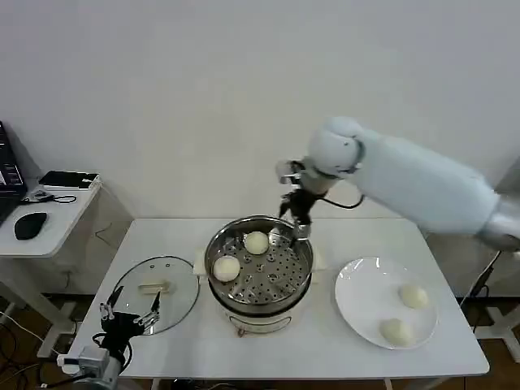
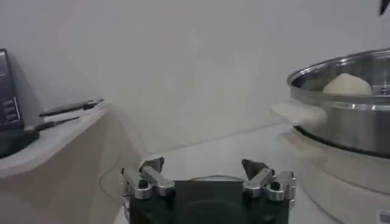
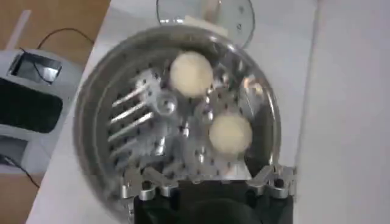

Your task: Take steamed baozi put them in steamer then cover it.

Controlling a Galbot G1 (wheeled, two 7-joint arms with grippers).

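Observation:
The steamer point(image 1: 258, 305) stands mid-table on its cream base, uncovered. Two steamed baozi lie on its perforated tray, one at the far side point(image 1: 257, 242) and one at the left point(image 1: 226, 267). Two more baozi point(image 1: 413, 296) point(image 1: 396, 331) rest on the white plate point(image 1: 366, 296) to the right. My right gripper point(image 1: 297, 227) hangs open and empty over the steamer's far right rim; its wrist view looks down on the tray point(image 3: 85, 122) and both baozi point(image 3: 191, 73) point(image 3: 230, 135). The cover point(image 1: 154, 294) lies flat left of the steamer. My left gripper point(image 1: 128, 318) is open beside the cover's near edge.
A side table point(image 1: 49, 219) with a mouse and dark devices stands to the left of the work table. The wall rises close behind the table's far edge. In the left wrist view the steamer's wall point(image 2: 347, 122) lies to one side of the left gripper point(image 2: 205, 171).

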